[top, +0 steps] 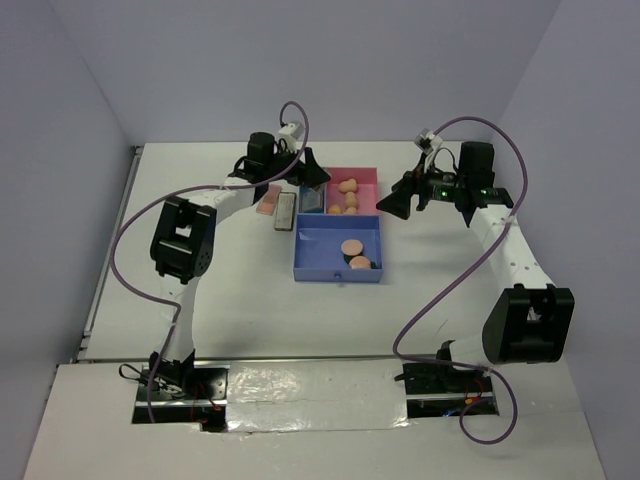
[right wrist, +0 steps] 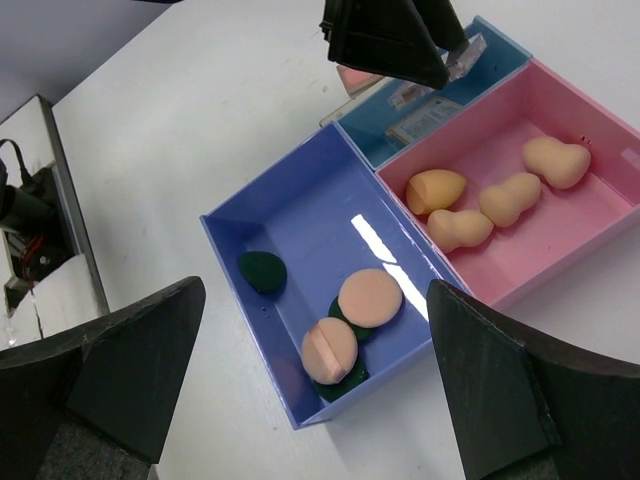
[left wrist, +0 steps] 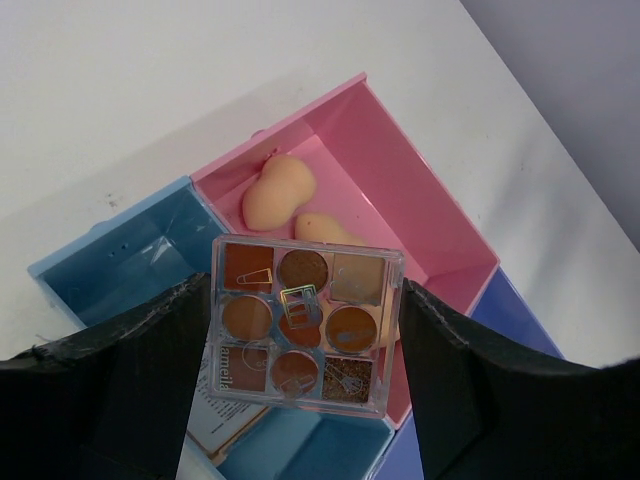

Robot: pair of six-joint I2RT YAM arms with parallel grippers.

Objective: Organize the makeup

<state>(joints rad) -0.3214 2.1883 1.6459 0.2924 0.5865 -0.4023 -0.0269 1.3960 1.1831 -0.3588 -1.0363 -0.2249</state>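
Observation:
My left gripper (left wrist: 306,345) is shut on a clear square palette (left wrist: 305,322) with brown and copper pans, held above the tray's light blue compartment (left wrist: 115,262). Another flat item with printed text (left wrist: 228,418) lies in that compartment underneath. Several peach egg-shaped sponges (right wrist: 460,229) lie in the pink compartment (right wrist: 590,225). Two peach round puffs (right wrist: 370,297) and dark green discs (right wrist: 262,271) lie in the purple compartment (right wrist: 300,200). Two more palettes (top: 277,207) lie on the table left of the tray. My right gripper (top: 398,196) hangs open and empty to the right of the tray.
The tray (top: 338,276) stands mid-table between both arms. The white table (top: 240,300) has walls on three sides. Purple cables (top: 435,300) loop over the table beside each arm. My left gripper (right wrist: 385,35) shows at the top of the right wrist view.

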